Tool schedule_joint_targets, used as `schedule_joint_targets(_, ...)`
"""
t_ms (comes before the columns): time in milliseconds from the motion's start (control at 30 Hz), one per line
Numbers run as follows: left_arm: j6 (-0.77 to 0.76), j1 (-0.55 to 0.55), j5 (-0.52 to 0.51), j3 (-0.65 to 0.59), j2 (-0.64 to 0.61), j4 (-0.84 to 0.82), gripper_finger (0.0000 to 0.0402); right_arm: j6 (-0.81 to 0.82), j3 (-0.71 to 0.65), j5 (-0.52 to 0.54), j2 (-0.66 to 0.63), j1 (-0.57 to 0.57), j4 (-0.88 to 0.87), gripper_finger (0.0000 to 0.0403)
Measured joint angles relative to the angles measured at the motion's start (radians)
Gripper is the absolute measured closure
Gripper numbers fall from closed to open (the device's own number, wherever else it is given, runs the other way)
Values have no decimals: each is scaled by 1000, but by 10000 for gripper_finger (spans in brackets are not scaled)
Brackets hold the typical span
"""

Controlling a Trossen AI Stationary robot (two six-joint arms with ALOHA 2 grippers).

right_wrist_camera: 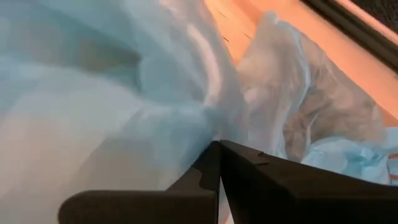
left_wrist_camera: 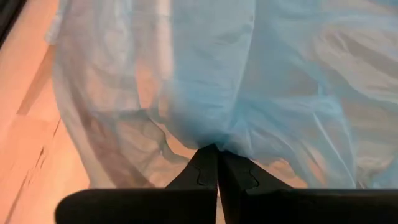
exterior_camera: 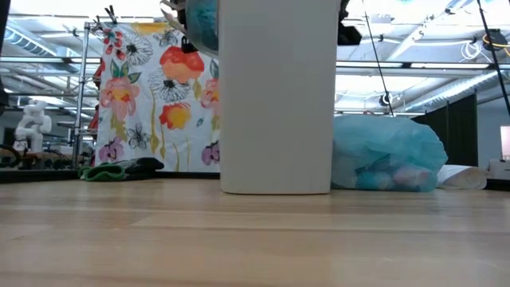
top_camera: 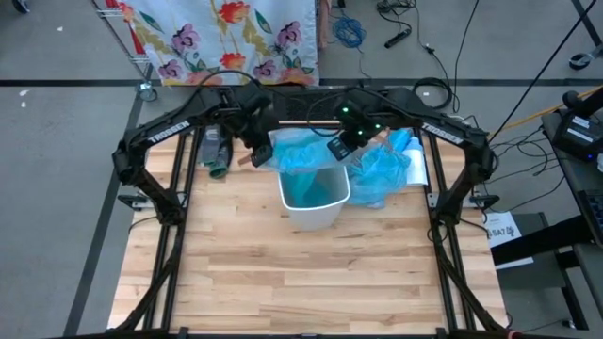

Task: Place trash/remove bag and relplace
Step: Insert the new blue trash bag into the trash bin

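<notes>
Tabletop of pale wood spreads wide and bare from the middle down to six o'clock in the high view, giving me plenty of open room there; everything crowds the twelve o'clock edge. White bin stands upright just above the table's centre, lined with a light-blue bag whose loose top rises past the bin's rim. At about two o'clock from the bin, touching its side, a filled blue bag slumps on the wood, pale crumpled trash showing faintly through its skin. A dark green bundle lies at ten o'clock near the table's far left edge.

My left gripper is pinched tight on a fold of the bag's plastic at the bin's eleven o'clock rim. My right gripper is likewise clamped on the bag film at the one o'clock rim, beside the filled bag.
</notes>
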Motion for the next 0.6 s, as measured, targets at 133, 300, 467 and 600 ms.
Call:
schedule_joint_targets(133, -18, 7, -61, 0, -36, 28, 401, 12, 0, 27, -46, -1, 0, 403)
schedule_joint_targets(300, -41, 6, -228, 1, -97, 67, 401, 23, 0, 50, -80, -1, 0, 403)
schedule_joint_targets(467, -44, -3, -272, 1, -155, 92, 401, 22, 0, 51, -81, -1, 0, 403)
schedule_joint_targets(600, -81, -15, -281, -88, -219, 157, 401, 23, 0, 53, -81, -1, 1, 403)
